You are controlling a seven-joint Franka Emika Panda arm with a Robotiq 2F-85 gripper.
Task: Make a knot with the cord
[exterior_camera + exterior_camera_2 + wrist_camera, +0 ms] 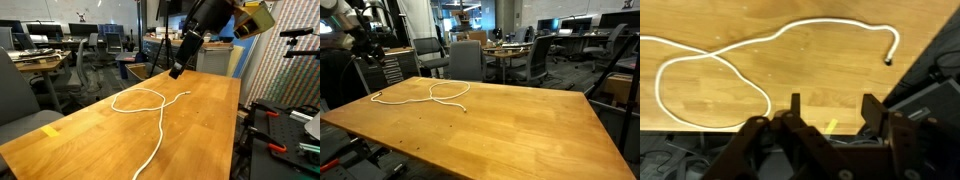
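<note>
Office chairs (465, 55) and desks fill the room behind a big wooden table (205, 130). On it lies the cord (161, 128), white and thin. It makes one loose loop in the middle part of the top, and one long end runs off toward the near edge in an exterior view. In the wrist view the long end with the dark tip (888, 62) curls down well away from the loop, close to a table edge.

The gripper (832, 108) hangs above the cord and touches nothing. Its fingers are spread wide with only air between them.

No knot is made yet, I think. To do this well, it should come straight down over the tip end, pinch only that one strand, and pull it slowly through the loop so the loop does not slide.

A small yellow mark (50, 130) sits near one corner.
</note>
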